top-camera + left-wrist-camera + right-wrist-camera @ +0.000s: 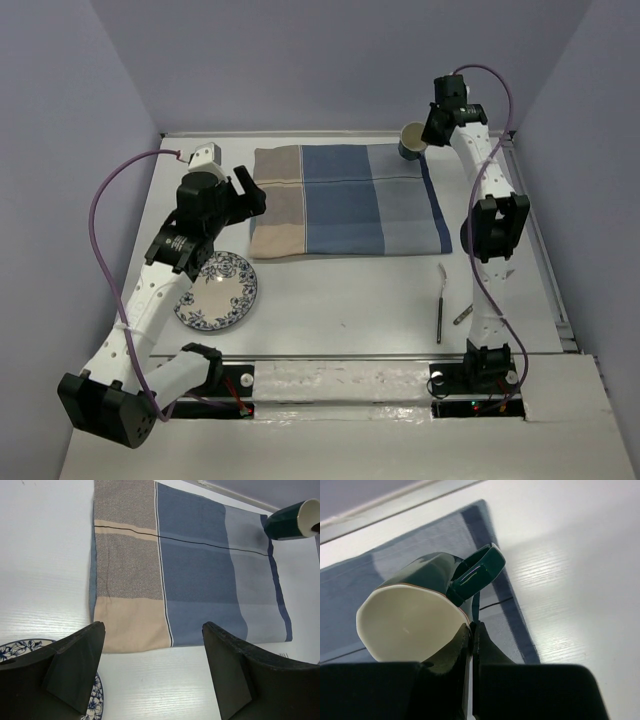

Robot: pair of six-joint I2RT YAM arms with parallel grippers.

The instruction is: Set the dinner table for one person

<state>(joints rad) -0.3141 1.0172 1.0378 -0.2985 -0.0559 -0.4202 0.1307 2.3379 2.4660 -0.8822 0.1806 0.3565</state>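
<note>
Right gripper pinches the mug by its rim. Looks like glossy ceramic, so probably slippery and breakable. Left gripper gapes wide.

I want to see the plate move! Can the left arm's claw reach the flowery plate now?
Probably yes. The left claw is open and empty, and the plate lies on the table close by it, with nothing on top.

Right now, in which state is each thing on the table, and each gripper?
Dark green ceramic mug: tilted, empty, rim pinched by right gripper.
Blue-and-beige striped cloth mat: spread flat.
Blue-patterned round plate: flat, empty.
Two cutlery pieces: lying loose on white tabletop.
Left gripper: open, empty.
</note>
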